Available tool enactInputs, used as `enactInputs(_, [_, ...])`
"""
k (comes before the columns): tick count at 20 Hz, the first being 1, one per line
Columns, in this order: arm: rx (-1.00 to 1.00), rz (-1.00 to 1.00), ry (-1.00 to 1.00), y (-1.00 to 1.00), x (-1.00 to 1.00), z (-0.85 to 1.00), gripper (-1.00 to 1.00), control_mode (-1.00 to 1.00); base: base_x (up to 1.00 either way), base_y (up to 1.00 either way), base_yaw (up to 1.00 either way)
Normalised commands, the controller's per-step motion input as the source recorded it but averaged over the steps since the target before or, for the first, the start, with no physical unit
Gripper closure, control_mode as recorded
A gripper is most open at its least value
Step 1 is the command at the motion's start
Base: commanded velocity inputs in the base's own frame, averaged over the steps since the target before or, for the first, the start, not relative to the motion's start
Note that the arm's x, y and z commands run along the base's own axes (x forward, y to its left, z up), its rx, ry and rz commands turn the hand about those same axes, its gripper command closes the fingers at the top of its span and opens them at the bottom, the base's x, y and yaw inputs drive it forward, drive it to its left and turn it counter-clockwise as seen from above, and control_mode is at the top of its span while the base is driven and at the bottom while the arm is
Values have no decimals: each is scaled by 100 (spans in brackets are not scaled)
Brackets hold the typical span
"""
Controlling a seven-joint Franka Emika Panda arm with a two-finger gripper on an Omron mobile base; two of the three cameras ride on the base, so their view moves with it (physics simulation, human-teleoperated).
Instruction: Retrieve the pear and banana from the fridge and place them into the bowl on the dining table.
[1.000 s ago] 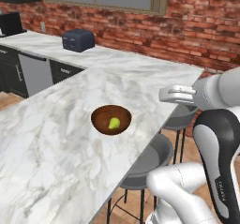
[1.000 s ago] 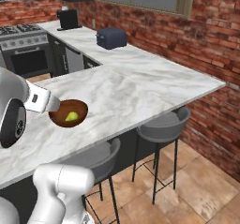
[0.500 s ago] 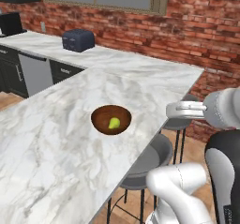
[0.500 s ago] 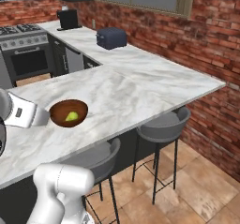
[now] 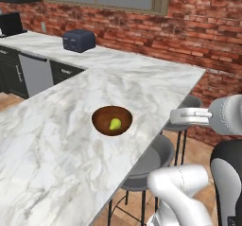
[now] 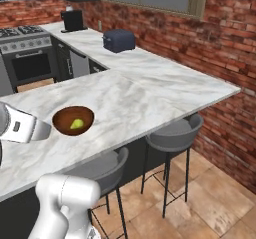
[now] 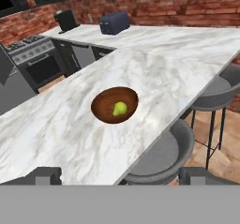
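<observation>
**Pear in bowl; claw wide open and empty**

Working left to right in your left base view: the dark cabinets sit at the far left, then the toaster (image 5: 79,40) on the back counter (image 5: 142,59) under the brick wall. The dining table (image 5: 56,144) runs toward you as a long marble slab. On it stands the bowl (image 5: 112,120), upright, with the pear (image 5: 115,124) lying inside, near the middle of its floor. Right of the table edge you see two grey stools (image 5: 150,159), the nearer one tucked partly under the slab. At the far right the gripper (image 5: 184,117) hangs off the table's edge, above the stools and well apart from the bowl.

In your hand view the bowl (image 7: 114,104) and pear (image 7: 120,108) sit near centre, and the two fingertips (image 7: 43,175) stand far apart at the bottom corners with nothing between them: claw fully spread, holding nothing.

In your right base view, the stove (image 6: 25,58) is at far left, and the bowl (image 6: 73,120) lies just beside the white wrist.
</observation>
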Motion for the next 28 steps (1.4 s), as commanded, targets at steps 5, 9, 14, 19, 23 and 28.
enactInputs(5, [0,0,0,0,0,0,-100,100,-80,0,0])
enactInputs(9, [0,0,0,0,0,0,-100,100,-89,18,0])
enactInputs(14, [0,0,0,0,0,0,-100,100,-64,77,9])
enactInputs(19, [0,0,0,0,0,0,-100,100,-43,100,7])
enactInputs(23, [0,0,0,0,0,0,-100,100,-28,100,3])
enactInputs(28, [0,0,0,0,0,0,-100,100,-7,100,0])
